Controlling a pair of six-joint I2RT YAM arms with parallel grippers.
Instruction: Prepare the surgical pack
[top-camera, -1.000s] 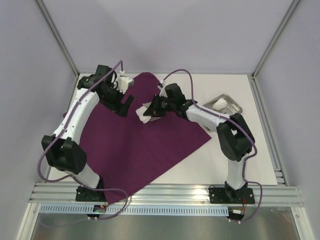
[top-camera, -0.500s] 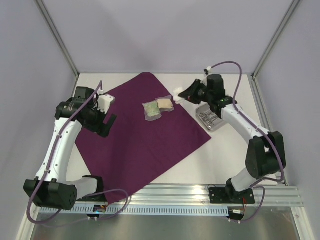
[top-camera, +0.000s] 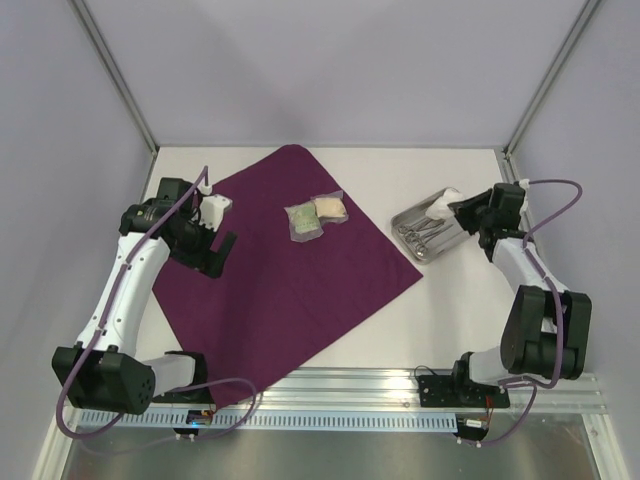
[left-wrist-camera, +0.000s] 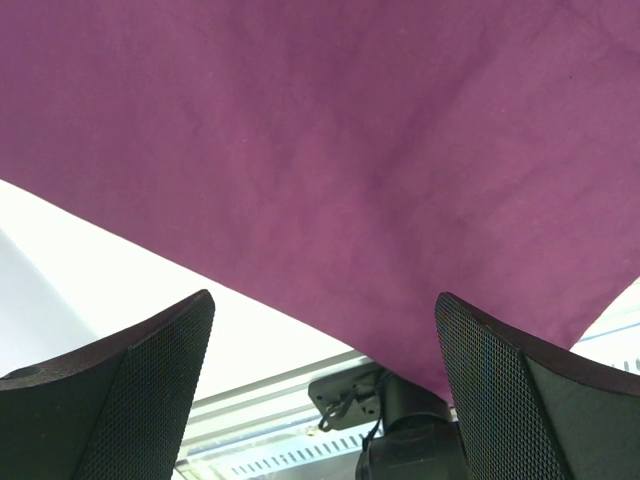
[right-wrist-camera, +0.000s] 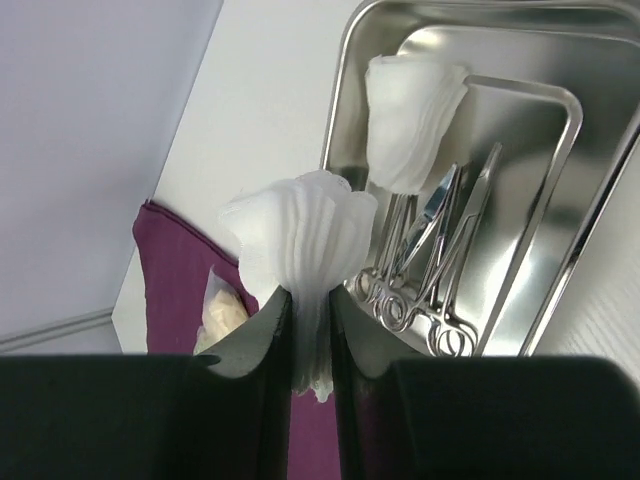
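Right pincer (right-wrist-camera: 310, 312): squeezes a gauze stack (right-wrist-camera: 300, 235) by the steel tray (right-wrist-camera: 346, 110), near the bench's (top-camera: 470, 290) right edge.
Left pincer (left-wrist-camera: 322, 300): wide open over the purple cloth (left-wrist-camera: 330, 150).
Tip: probably lower slowly, miss the forceps (right-wrist-camera: 430, 260), then let go.

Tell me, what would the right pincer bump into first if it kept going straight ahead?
Probably the steel tray just ahead. The right pincer is shut on a gauze square, so that gauze would likely touch first; depth is unclear.
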